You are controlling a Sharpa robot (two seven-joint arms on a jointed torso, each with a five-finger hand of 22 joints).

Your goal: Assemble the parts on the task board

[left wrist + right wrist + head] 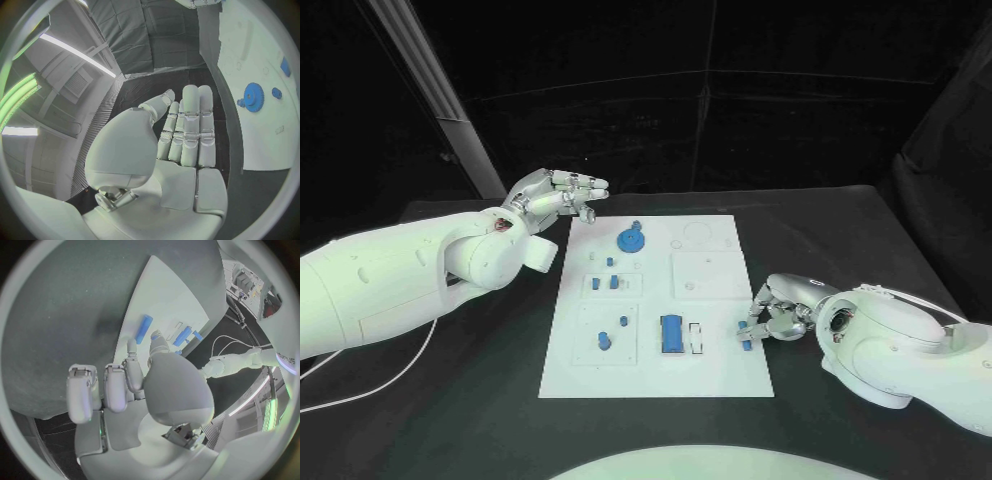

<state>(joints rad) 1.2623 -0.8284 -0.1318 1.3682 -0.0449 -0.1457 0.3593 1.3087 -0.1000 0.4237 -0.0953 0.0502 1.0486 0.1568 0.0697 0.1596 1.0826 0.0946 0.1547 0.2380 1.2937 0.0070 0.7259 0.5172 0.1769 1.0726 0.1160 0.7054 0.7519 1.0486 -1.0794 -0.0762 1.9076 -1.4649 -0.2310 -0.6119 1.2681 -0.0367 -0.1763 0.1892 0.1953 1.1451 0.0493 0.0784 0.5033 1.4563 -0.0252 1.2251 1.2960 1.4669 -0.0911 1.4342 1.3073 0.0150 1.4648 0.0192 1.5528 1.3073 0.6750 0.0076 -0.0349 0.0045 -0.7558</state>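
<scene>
- The right hand (773,318) was at the right edge of the white flat task board (718,375), about to pinch a small blue part (746,344); a pick-up step, I judge.
- The left hand (557,199) hovered open, holding nothing, beside the far left corner.
- Next, the part needed its matching slot.

In the head view the right hand (776,318) is covering the task board (661,380) at its right edge, and a small blue part (746,344) is peeking out beneath the fingers; whether they are pinching it or only resting beside it is too small to tell. In the right wrist view the thumb and index fingertips are showing on either side of a blue piece. The left wrist view's rim is cutting off most of the board.
</scene>
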